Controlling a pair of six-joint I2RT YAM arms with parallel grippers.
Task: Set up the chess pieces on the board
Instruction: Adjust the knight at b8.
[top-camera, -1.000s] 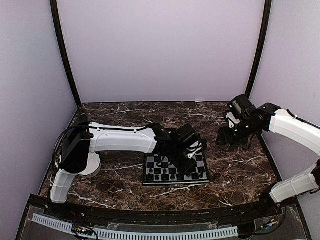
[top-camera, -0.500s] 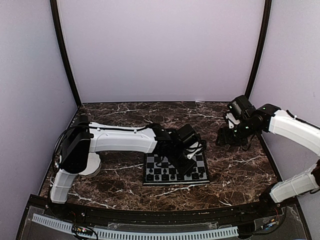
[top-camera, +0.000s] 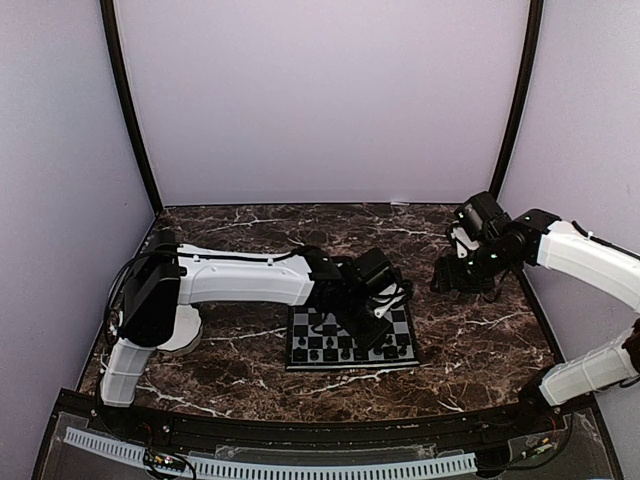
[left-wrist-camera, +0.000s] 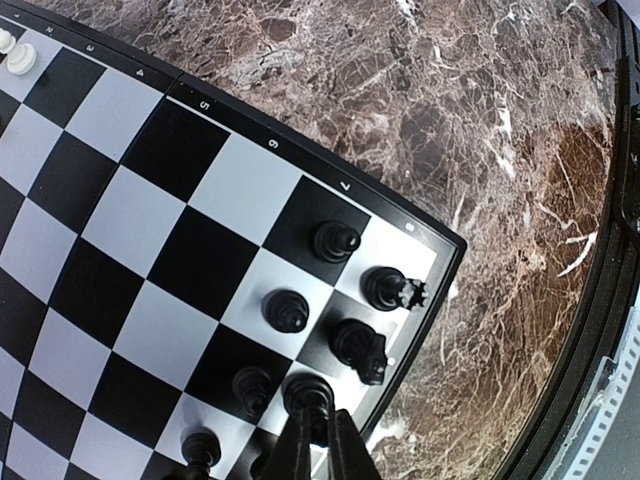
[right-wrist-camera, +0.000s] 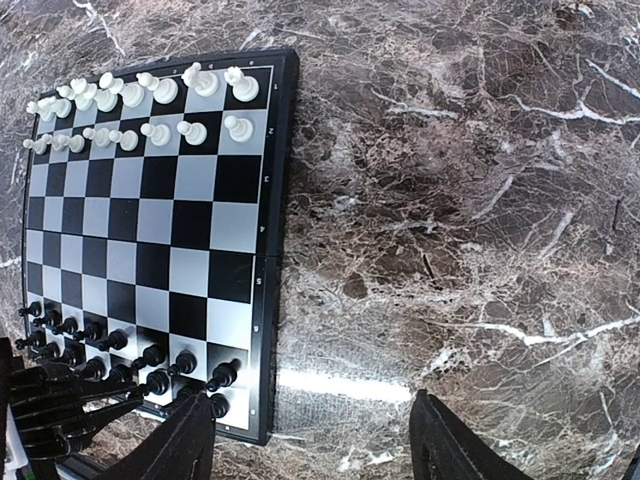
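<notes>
left hand: pinched shut, tips at a black piece on the board's edge row, bottom centre | right hand: wide open, empty, over table right of board | white pieces upper left, black pieces lower left

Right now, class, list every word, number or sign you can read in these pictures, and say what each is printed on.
"5", "6", "7", "8": white numerals on the black border of the chessboard, left wrist view.
Remaining numerals along that border: too small to read with certainty.
Border marks in the right wrist view: too blurred to read.
No other text shows.
</notes>
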